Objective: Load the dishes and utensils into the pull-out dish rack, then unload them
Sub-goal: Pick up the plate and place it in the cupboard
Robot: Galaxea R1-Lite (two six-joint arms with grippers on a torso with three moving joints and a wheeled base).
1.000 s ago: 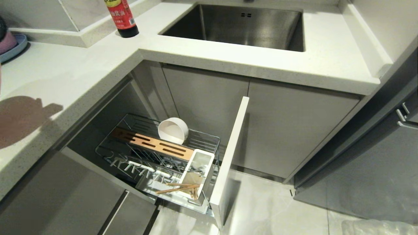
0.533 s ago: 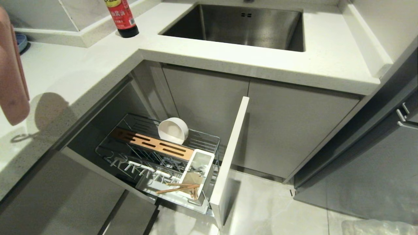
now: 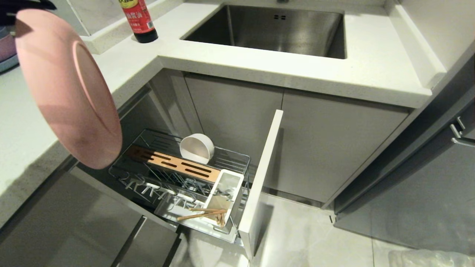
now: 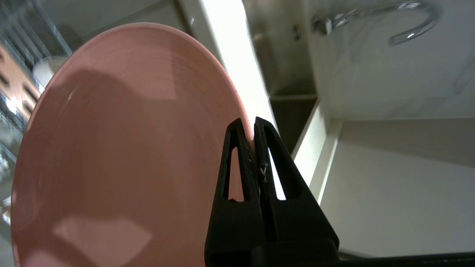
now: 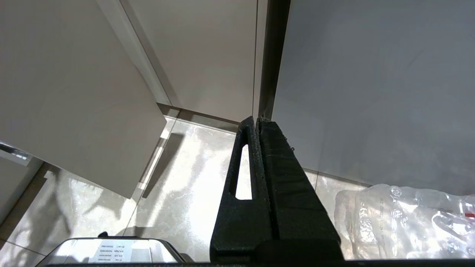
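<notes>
The large salmon-pink plate (image 3: 66, 89) hangs on edge above the counter corner at the left, over the open cabinet. Its lower rim is still well above the pull-out dish rack (image 3: 237, 155). My left gripper (image 4: 254, 124) is shut on the plate (image 4: 122, 148), pinching its rim; in the head view only a dark bit of it shows at the top left. In the rack the cream-white bowl (image 3: 196, 148) leans behind the slotted wooden board (image 3: 174, 165). The chopsticks (image 3: 202, 213) lie across the white caddy (image 3: 226, 191). My right gripper (image 5: 257, 119) is shut and empty, parked above the floor.
The rack's pale front panel (image 3: 261, 178) juts out over the floor. The steel sink (image 3: 334, 37) is set into the white counter (image 3: 371, 66), with a sauce bottle (image 3: 139, 20) beside it. Stacked dishes (image 3: 7, 55) sit at the far left. A plastic bag (image 3: 426, 257) lies on the floor.
The pink plate has swung in from the left edge of the head view toward the rack, and its underside now faces the head camera. The rack and its contents have not moved.
</notes>
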